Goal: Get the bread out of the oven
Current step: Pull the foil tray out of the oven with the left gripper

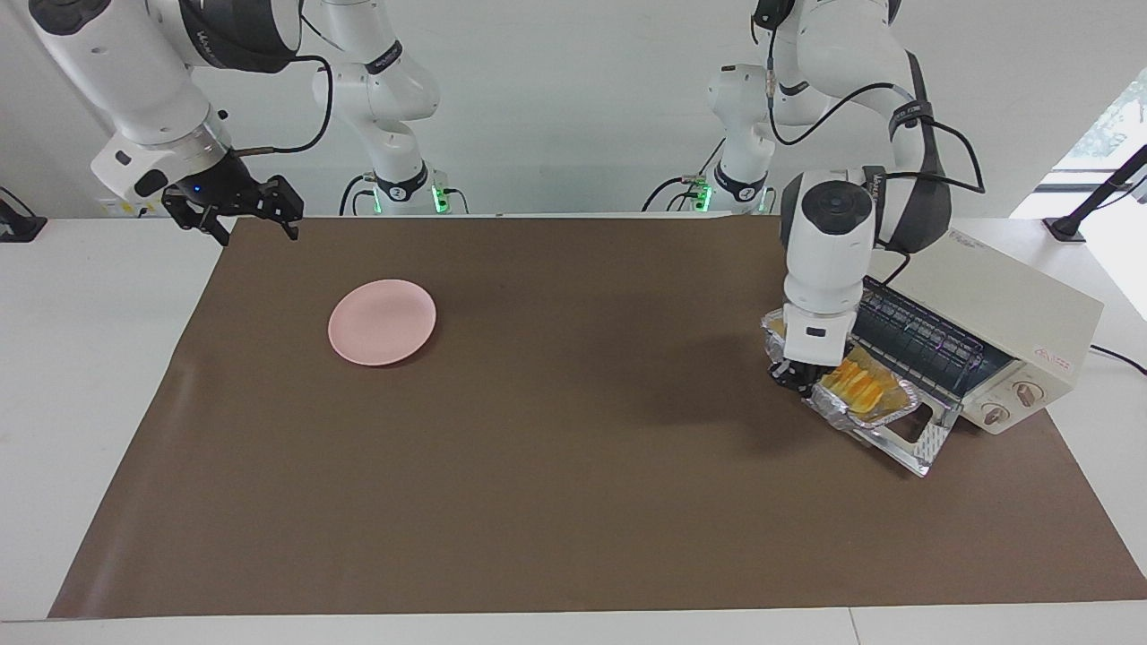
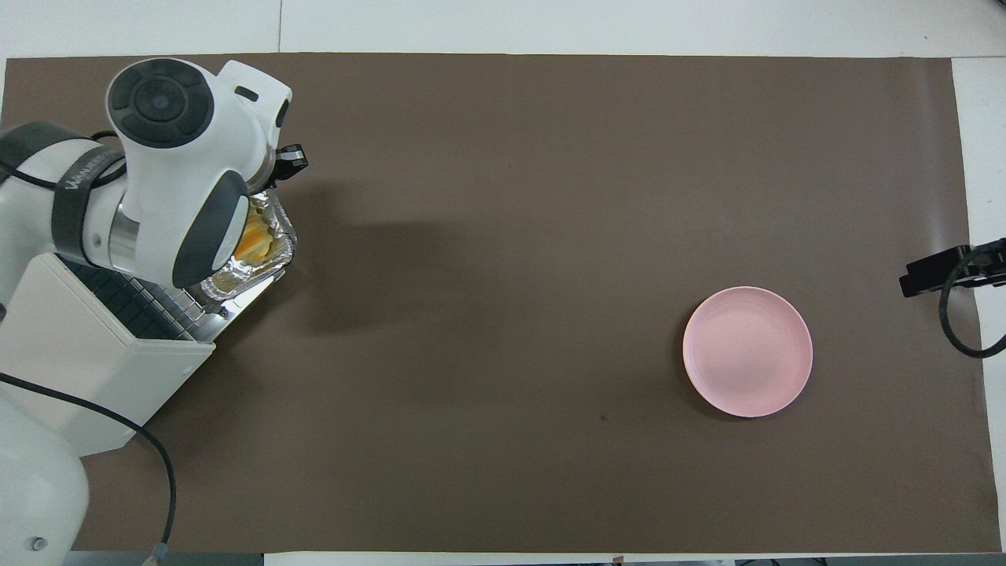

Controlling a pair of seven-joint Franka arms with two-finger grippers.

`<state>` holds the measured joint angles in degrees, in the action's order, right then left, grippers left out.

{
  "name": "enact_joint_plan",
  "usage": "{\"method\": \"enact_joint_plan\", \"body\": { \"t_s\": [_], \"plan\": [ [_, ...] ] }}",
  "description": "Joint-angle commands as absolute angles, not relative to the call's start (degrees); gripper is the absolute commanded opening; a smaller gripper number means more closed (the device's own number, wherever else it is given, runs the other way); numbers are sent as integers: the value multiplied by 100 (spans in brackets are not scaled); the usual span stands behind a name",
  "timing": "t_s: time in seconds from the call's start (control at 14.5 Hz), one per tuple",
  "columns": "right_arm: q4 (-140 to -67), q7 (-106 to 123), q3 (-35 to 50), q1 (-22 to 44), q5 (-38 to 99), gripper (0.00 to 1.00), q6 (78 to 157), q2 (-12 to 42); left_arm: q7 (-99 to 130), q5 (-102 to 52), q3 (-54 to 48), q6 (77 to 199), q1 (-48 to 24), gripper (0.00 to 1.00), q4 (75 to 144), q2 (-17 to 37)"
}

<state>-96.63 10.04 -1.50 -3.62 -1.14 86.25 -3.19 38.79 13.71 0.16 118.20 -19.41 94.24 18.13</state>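
At the right side of the facing view, the oven (image 1: pixel 1004 313) is sitting at the left arm's end of the brown mat (image 1: pixel 573 502), its glass door (image 1: pixel 909 439) lying dropped open and its wire rack (image 1: pixel 923 340) showing dark inside the cavity. In front of that opening, the left gripper (image 1: pixel 800 376) is pinching the rim of the foil tray (image 1: pixel 883 414) with its fingertips pressed fully together on the foil edge, and the tray is hanging clear of the rack, over the open door. The bread (image 1: pixel 858 385) is lying in that tray as golden-yellow ridged segments, outside the oven's cavity and just beside the gripper. In the overhead view, at the upper left of the frame, the left arm's white wrist is covering most of the tray (image 2: pixel 263 267), so only a slice of the bread (image 2: pixel 255 240) and the crinkled foil wall is peeking out beside the oven (image 2: pixel 94 377); the gripper's dark tip (image 2: pixel 289 159) is sticking out past the wrist.

In the upper left of the facing view, the right gripper (image 1: pixel 244 215) is waiting in the air over the middle of the mat's edge at the right arm's end, its fingers spread wide apart and holding nothing. The pink plate (image 1: pixel 382 321) is resting on the mat in the left half of that frame, well apart from the oven and the tray, and it is showing in the lower right part of the overhead view (image 2: pixel 747 350).
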Motion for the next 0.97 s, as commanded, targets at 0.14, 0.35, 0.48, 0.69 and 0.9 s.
{"method": "enact_joint_plan", "body": {
  "t_s": [0.14,0.35,0.48,0.69,0.9],
  "plan": [
    [-9738,1142,-97,-457,-114,100,8578,-404,2928,967,97,11646,-3065,0,9044,2057],
    [-9738,1142,-97,-431,-114,100,8587,-404,2962,581,44,11323,-3680,0,8302,2808],
    [-9738,1151,-97,-457,-114,100,8578,-404,2971,580,62,11022,-4007,0,7683,3330],
    [-9721,1143,-97,-448,-114,100,8657,-396,3023,589,70,11284,-4252,0,7699,3506],
    [-9747,1134,-97,-457,-114,100,8613,-404,3242,633,79,11408,-4341,0,8067,3480]
  ]
}}
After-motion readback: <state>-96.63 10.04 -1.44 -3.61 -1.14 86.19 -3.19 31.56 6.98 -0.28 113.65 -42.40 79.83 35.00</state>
